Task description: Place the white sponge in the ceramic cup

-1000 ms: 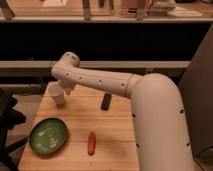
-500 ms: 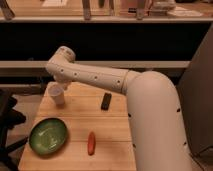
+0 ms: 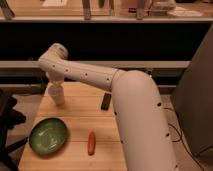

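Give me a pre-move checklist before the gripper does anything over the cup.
1. Gripper lined up over the ceramic cup: ok, it hangs directly above the cup at the table's back left.
2. White sponge in the gripper: cannot tell, no sponge is visible.
3. Cup upright: ok.
4. Cup opening free: cannot tell, the gripper hides it.
5. Green bowl, red vegetable and black object apart from the cup: ok.
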You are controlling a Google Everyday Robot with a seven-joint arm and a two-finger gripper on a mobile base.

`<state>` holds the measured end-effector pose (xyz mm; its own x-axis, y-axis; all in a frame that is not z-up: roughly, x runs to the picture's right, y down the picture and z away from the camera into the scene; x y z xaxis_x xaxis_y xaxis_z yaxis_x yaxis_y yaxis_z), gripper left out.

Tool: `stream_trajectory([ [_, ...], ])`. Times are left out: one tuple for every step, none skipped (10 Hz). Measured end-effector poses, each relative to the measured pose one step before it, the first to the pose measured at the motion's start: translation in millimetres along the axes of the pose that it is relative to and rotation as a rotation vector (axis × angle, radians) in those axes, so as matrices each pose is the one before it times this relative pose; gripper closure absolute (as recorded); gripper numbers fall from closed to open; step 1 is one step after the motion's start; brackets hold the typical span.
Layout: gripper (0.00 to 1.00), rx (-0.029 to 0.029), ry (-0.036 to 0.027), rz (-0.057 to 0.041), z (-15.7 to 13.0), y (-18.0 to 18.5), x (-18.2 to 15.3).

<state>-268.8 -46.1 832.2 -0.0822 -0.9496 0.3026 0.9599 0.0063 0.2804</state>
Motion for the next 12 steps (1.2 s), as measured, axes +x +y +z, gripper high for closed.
stream_trajectory([
  [0.39,0.00464,-0.00548,0.00234,4.26,-0.6,-0.11],
  [0.32,-0.00422,0.00599,0.0068,0.13,0.1,-1.64],
  [0.23,-0.00091,0.00947,-0.00151,-3.83,-0.53,-1.65],
  [0.2,-0.00435,0.00585,-0.00083,-3.58,9.26,-1.18],
  [0.2,-0.00503,0.00679,0.00327,-4.88,12.41,-0.25],
  [0.2,0.00332,-0.00457,-0.00087,-0.29,5.48,-1.11],
  [0.2,0.00236,-0.00226,-0.0016,1.27,-0.32,-0.97],
  [0.2,0.00042,0.00045,-0.00703,2.03,-3.86,-1.04],
  [0.2,0.00195,0.00261,-0.00281,1.14,-6.0,-1.02],
  [0.2,-0.00325,0.0025,0.00054,-0.29,1.71,-0.77],
  [0.2,-0.00194,0.00293,0.00069,-2.36,4.13,-0.43],
  [0.2,-0.00408,-0.00119,0.00436,-2.2,10.15,-1.49],
])
